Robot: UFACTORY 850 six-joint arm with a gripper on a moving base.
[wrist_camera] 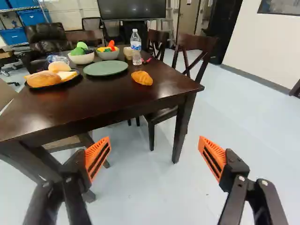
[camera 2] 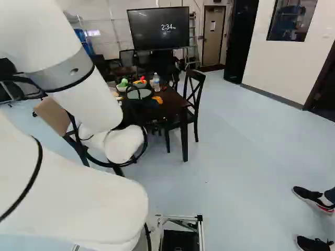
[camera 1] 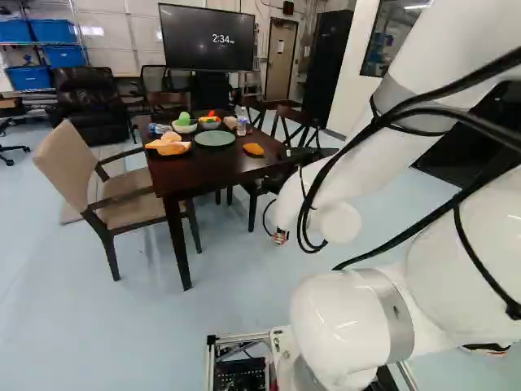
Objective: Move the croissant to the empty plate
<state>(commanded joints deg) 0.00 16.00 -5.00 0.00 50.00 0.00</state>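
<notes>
Croissant (wrist_camera: 142,78) on dark tabletop (wrist_camera: 108,99), green plate (wrist_camera: 106,68) just left, far bowl (wrist_camera: 81,59) holding perhaps vegetables (wrist_camera: 78,50), near pincer (wrist_camera: 154,152) spread open

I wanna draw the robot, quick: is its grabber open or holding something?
Gripper: open, holding nothing.

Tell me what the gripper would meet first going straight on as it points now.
Most likely the near side of the table, ahead of the open gripper; height and depth are unclear, so it might pass just beneath, toward the chair.
</notes>
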